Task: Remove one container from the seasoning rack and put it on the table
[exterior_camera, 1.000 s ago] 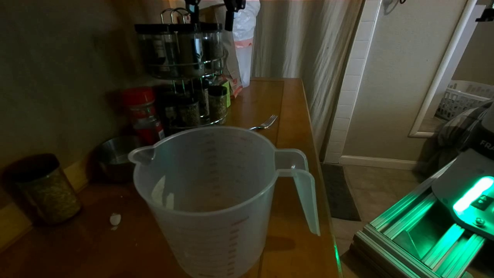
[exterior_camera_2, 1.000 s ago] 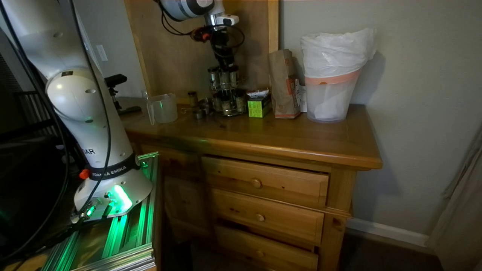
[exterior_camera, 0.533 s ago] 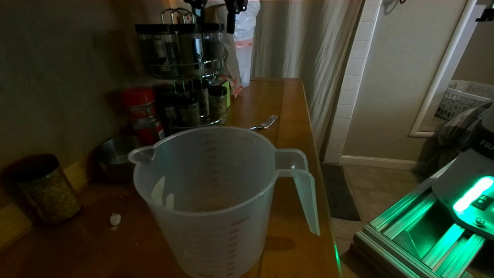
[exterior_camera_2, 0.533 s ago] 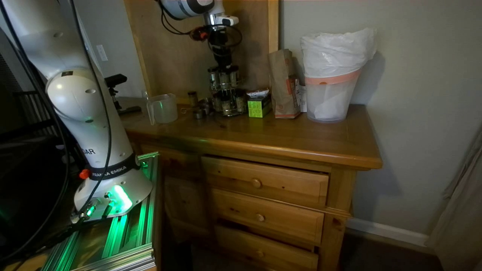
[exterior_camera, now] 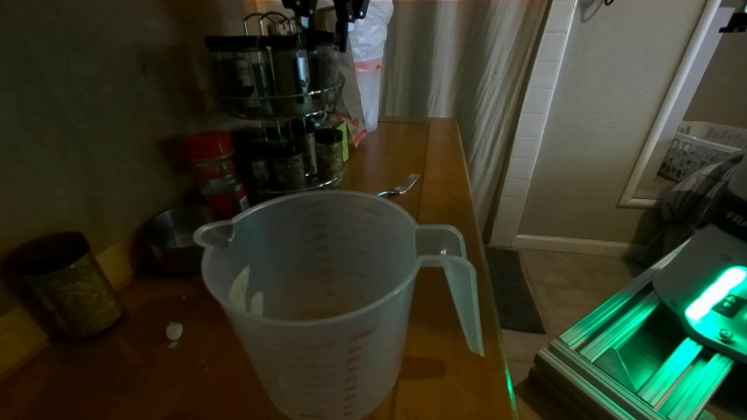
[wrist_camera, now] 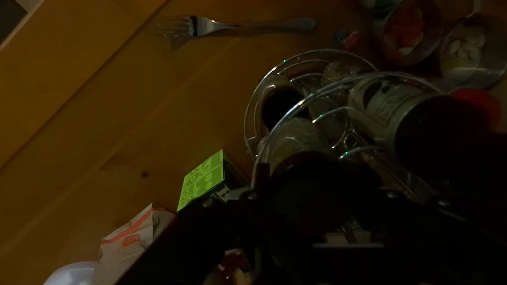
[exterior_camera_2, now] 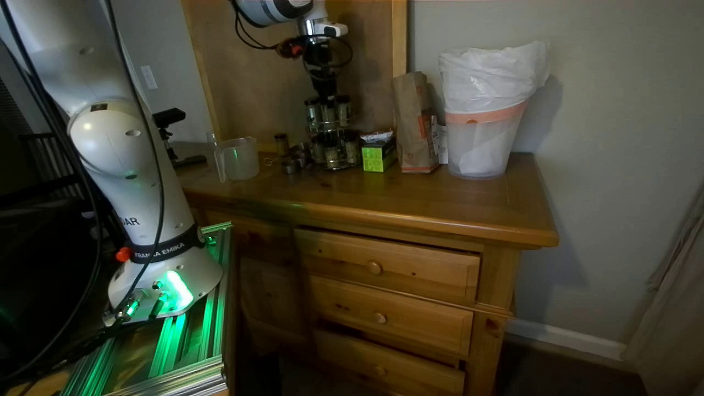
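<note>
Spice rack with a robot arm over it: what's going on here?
A robot's gripper hangs at the upper tier of the seasoning rack, apparently around the top of a dark-lidded spice jar. It is too dark to tell whether it is firmly shut on the jar. The jar sits in the rack, not yet lifted out or set on the table. A fork lies and a measuring jug stands elsewhere on the table.

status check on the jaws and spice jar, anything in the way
Jaws at a dark-lidded jar, too dark to tell whether firmly shut on it. Jar not yet out of the rack. Labelled jar alongside may crowd the lift. Fork on the table.
</note>
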Robot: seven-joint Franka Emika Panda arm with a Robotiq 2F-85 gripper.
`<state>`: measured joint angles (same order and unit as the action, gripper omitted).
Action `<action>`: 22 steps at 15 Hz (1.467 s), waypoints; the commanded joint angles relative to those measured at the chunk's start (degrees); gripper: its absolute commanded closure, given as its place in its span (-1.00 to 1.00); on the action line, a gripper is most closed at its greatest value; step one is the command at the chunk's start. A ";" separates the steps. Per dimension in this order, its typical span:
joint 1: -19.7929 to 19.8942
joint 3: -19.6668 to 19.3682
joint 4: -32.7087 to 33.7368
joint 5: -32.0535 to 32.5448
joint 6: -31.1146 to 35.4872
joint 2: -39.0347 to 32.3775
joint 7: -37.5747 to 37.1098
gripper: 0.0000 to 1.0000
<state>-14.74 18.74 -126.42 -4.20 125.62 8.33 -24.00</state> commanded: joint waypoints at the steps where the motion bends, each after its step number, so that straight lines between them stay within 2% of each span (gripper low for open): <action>1: -0.78 -0.34 3.48 -2.23 -4.85 1.98 1.60 0.50; 6: 0.08 -1.45 7.01 -3.47 -13.14 7.48 1.41 0.50; 9: 3.13 -3.15 7.19 -1.74 -16.19 11.37 -3.22 0.50; 11: 5.64 -5.14 5.82 -1.93 -15.83 12.62 -3.98 0.50; 13: 8.32 -7.00 4.03 -1.87 -13.08 12.70 -4.51 0.50; 17: 11.81 -10.14 1.29 -2.38 -8.45 8.29 -3.29 0.50; 20: 12.87 -11.93 -0.03 -2.85 -1.94 2.37 -1.72 0.50; 22: 13.05 -12.15 0.97 -1.68 -0.52 -2.48 -2.84 0.50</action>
<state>-2.08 6.89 -126.98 -5.94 122.12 12.18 -26.50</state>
